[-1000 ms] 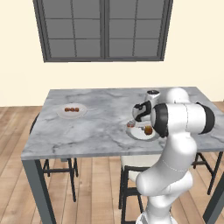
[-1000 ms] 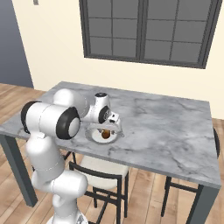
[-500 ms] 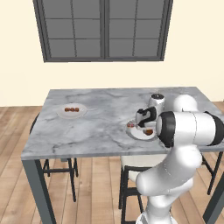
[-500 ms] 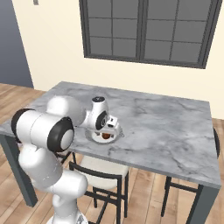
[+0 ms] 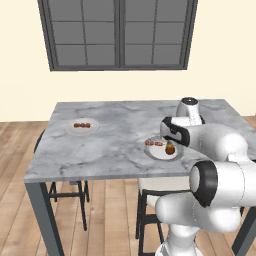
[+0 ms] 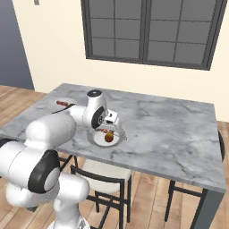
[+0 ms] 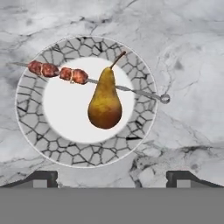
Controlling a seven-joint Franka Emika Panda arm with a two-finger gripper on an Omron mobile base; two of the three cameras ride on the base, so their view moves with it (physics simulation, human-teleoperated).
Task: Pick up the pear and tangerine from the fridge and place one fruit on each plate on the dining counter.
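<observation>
One pear (image 7: pixel 105 103) is seen lying on the near plate (image 7: pixel 35 131), on its white centre, stem toward the rim, resting across or against a metal skewer (image 7: pixel 131 90) that carries meat pieces (image 7: pixel 57 72) on one half of the plate. The gripper (image 7: pixel 112 177) is held directly above the plate with its jaws spread wide and nothing between them; the fingertips (image 7: pixel 41 177) are apart from the fruit, so the pear is judged released. Risk 1: the pear lies on its rounded side over the thin skewer, so it may rock or roll toward the rim if the plate is nudged; a careless sideways withdrawal of the hand could cause this. Risk 2: the plate sits near the front edge of the dining counter (image 5: pixel 115 150), so any shove from the arm could push it further out. The second plate (image 5: pixel 82 126), well apart toward the far left of the counter in the left base view, also holds a skewer of meat, and no tangerine is seen on it; that half of the task is judged not yet done. Risk 3: a round tangerine set onto a skewer may roll off unless it is lowered onto bare plate surface.
</observation>
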